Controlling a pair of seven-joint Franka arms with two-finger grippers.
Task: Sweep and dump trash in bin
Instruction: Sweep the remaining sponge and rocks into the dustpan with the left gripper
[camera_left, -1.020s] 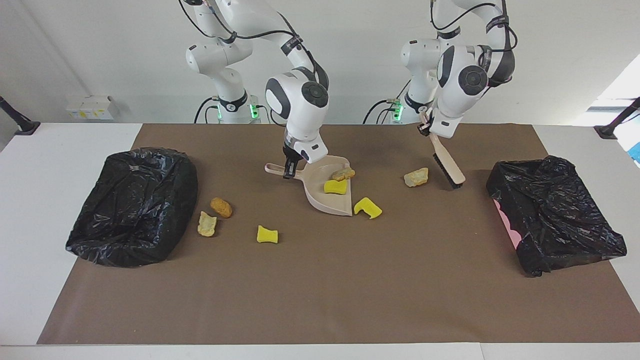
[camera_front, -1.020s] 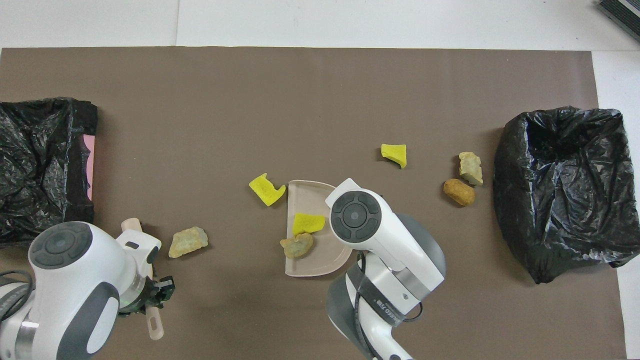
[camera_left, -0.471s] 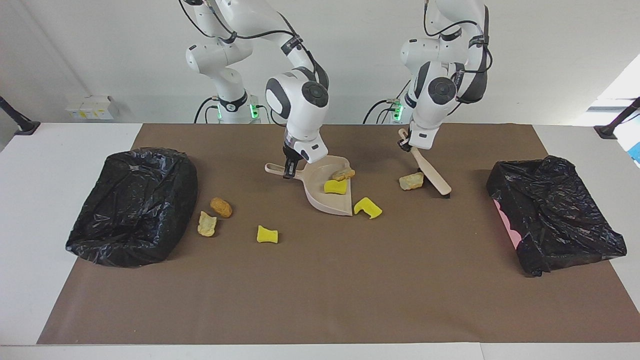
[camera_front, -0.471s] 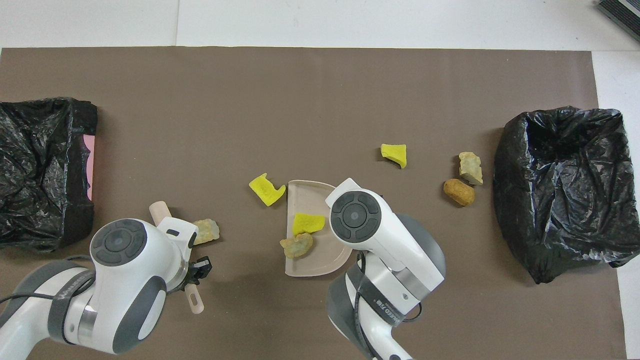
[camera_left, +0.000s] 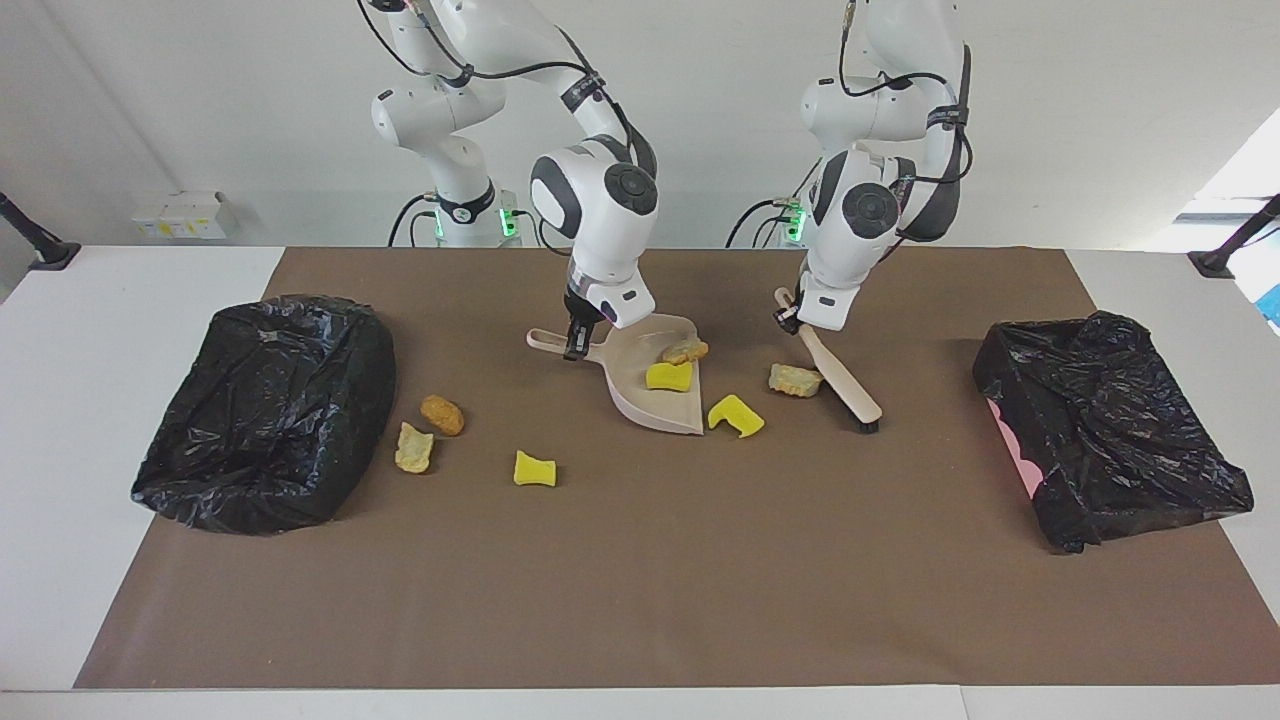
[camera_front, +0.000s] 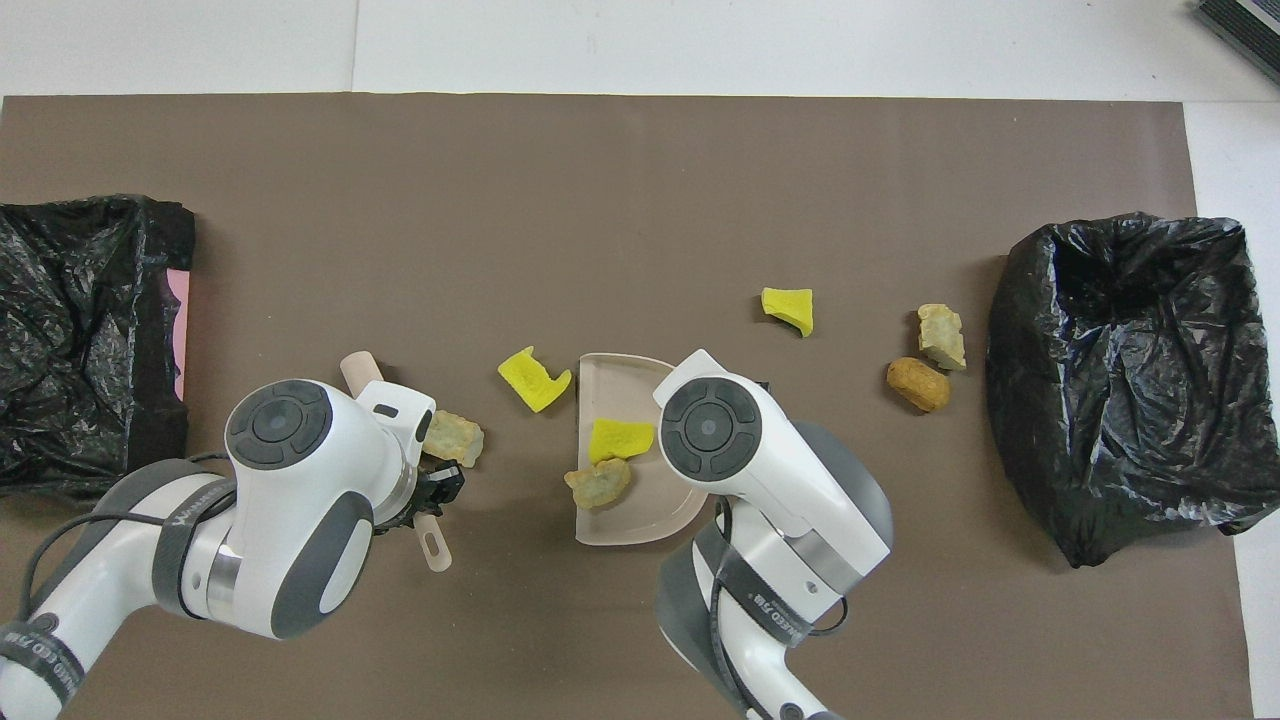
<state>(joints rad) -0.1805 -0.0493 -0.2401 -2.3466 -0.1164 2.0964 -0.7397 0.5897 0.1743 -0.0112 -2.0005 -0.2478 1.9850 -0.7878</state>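
Observation:
My right gripper (camera_left: 575, 345) is shut on the handle of the beige dustpan (camera_left: 640, 405), which rests on the mat. A yellow sponge (camera_left: 669, 376) and a tan lump (camera_left: 685, 351) lie in the dustpan (camera_front: 625, 515). Another yellow sponge (camera_left: 735, 416) lies at the pan's mouth. My left gripper (camera_left: 790, 318) is shut on the brush (camera_left: 840, 375), whose head is down on the mat against a tan lump (camera_left: 795, 380). A brown lump (camera_left: 441, 414), a pale lump (camera_left: 413, 447) and a yellow sponge (camera_left: 534, 469) lie toward the right arm's end.
A black bag-lined bin (camera_left: 265, 410) stands at the right arm's end of the brown mat, with the three loose scraps beside it. A second black-lined bin (camera_left: 1105, 440) stands at the left arm's end.
My left arm has swept the brush toward the dustpan and pushed the tan lump along with it. The right arm and dustpan have barely moved.

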